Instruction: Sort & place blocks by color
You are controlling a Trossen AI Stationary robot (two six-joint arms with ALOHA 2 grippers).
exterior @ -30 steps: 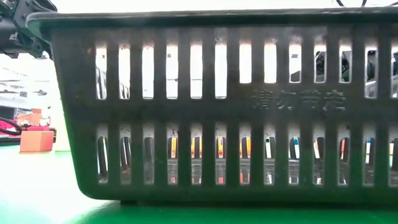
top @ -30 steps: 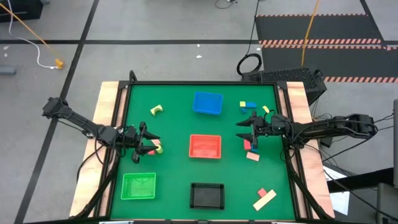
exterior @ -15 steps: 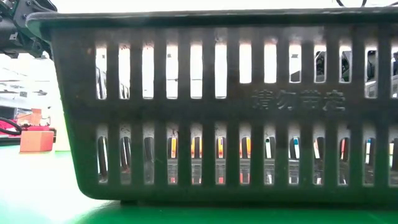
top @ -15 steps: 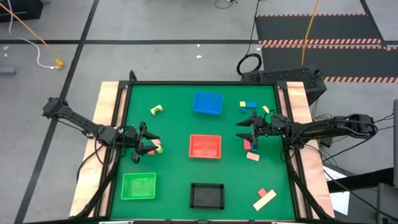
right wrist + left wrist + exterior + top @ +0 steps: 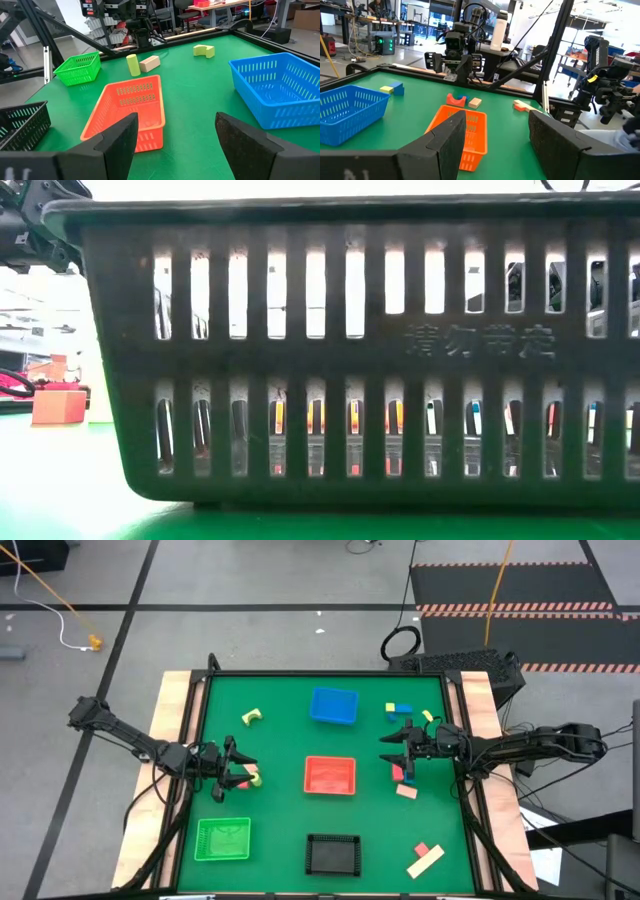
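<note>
The left gripper [image 5: 243,771] hangs at 9 o'clock from the red bin [image 5: 329,776], fingers spread and released, just beside a yellow cylinder [image 5: 254,778] and a tan block [image 5: 149,63]. The right gripper [image 5: 392,751] hangs at 3 o'clock from that bin, also spread and empty, over a pink arch [image 5: 456,99] and a tan piece [image 5: 406,791]. A yellow arch [image 5: 251,717] lies at 9 o'clock from the blue bin [image 5: 334,706]. A blue and yellow pair [image 5: 399,708] sits at 3 o'clock from it.
</note>
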